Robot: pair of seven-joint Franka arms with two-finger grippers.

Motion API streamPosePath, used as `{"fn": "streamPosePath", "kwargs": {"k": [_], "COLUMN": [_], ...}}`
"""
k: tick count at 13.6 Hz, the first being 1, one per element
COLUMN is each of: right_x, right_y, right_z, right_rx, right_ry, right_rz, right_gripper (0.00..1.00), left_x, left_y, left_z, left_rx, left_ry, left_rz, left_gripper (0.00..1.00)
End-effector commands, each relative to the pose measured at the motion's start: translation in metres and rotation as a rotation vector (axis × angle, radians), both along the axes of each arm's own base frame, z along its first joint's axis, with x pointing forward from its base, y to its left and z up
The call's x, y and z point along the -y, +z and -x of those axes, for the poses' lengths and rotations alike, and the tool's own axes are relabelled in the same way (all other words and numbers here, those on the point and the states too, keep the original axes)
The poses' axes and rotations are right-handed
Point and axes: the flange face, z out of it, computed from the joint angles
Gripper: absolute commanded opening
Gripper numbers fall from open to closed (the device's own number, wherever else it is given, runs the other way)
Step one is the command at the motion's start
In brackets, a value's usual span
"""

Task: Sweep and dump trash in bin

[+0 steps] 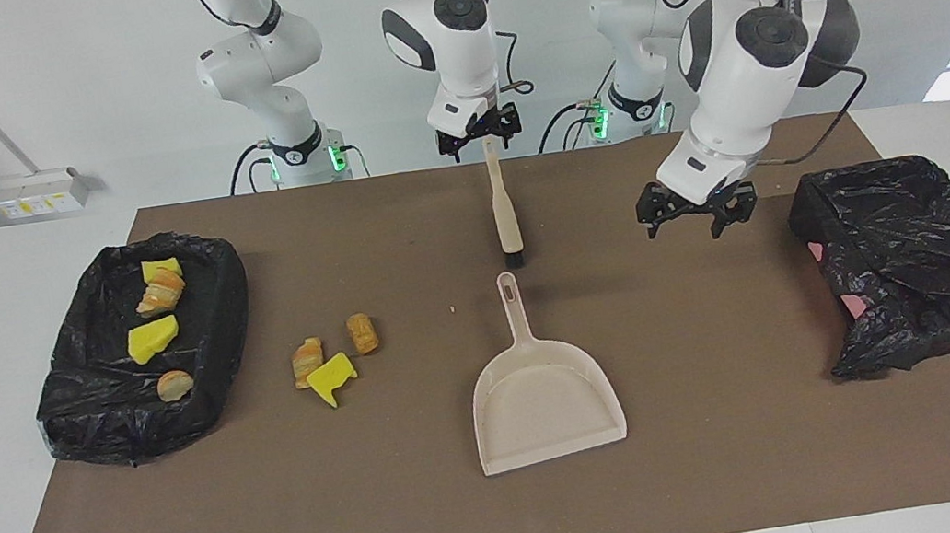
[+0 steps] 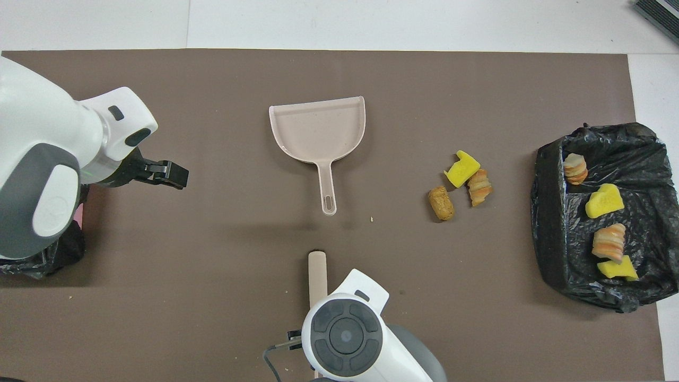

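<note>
Tools unheld, three loose trash pieces on the mat near the black-lined bin.

Right gripper, jaws spread and empty, hovers over the handle end of the beige hand brush, probably for a grasp. Left gripper, also wide and empty, hangs over bare mat beside the crumpled black bag. The beige plastic dustpan lies flat, handle toward the brush. Brown mat covers a white table; the wall is plain white.

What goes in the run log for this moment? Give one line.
left end effector: open, above mat beside dustpan | right end effector: open, over brush handle | trash: three pieces on mat, unswept
</note>
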Motion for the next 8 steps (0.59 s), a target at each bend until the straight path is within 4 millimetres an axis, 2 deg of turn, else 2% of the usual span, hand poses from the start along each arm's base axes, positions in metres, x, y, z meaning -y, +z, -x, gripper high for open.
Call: {"fn": "streamPosePath", "kwargs": {"k": [1, 2, 5, 7, 8], "right_x": [-0.01, -0.017, -0.021, -0.021, -0.02], "right_y": [-0.033, -0.042, -0.07, -0.073, -0.074], "right_z": [0.02, 0.022, 0.033, 0.035, 0.036], "right_rx": [-0.007, -0.007, 0.001, 0.001, 0.0], "right_ry": [-0.074, -0.099, -0.104, -0.105, -0.104], "right_rz": [-0.001, -0.006, -0.012, -0.011, -0.009], "right_gripper": [1.0, 1.0, 1.0, 1.0, 0.94], "left_x": [0.053, 0.079, 0.124, 0.161, 0.169], "left_y": [-0.029, -0.035, -0.057, -0.068, -0.073], "left_z": [0.001, 0.007, 0.013, 0.026, 0.025], "left_rx": [0.024, 0.042, 0.063, 0.071, 0.073], "left_ry": [0.019, 0.026, 0.091, 0.117, 0.143], "left_rz": [0.02, 0.025, 0.033, 0.064, 0.07], "left_gripper": [1.0, 1.0, 1.0, 1.0, 1.0]}}
